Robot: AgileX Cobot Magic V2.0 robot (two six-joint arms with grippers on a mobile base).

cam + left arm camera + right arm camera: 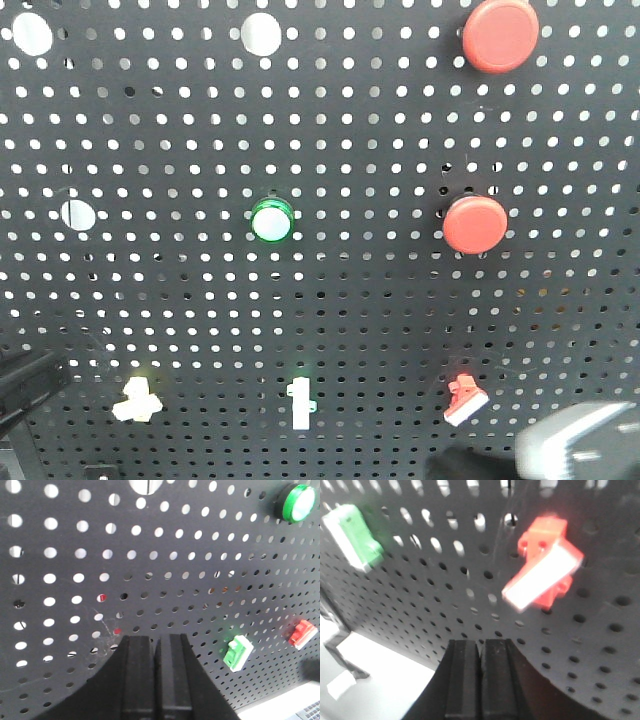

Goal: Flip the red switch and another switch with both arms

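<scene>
Board: a black pegboard [350,330] fills all three views and carries every button and switch.
Red switch: the red switch [465,400] sits at the right end of the bottom row; its white lever slants down and to the left off the red base.
Cream switch: the cream switch [137,401] sits at the left end of the same row, with a faint yellow glow at its top edge. It does not show in either wrist view.
Between them: a green-lit toggle [298,402] stands upright mid-row.
Left gripper: the left gripper [155,639] is black, its jaws pressed together with only a thin seam between them and gripping nothing. In the front view it is at the lower left edge, near the cream switch but apart from it.
Right gripper: the right gripper [481,644] has its jaws closed on nothing, just below the red switch and not touching it.
Above: a round green button [272,220] is at mid-board, and two red mushroom buttons [474,223] are on the right.
</scene>
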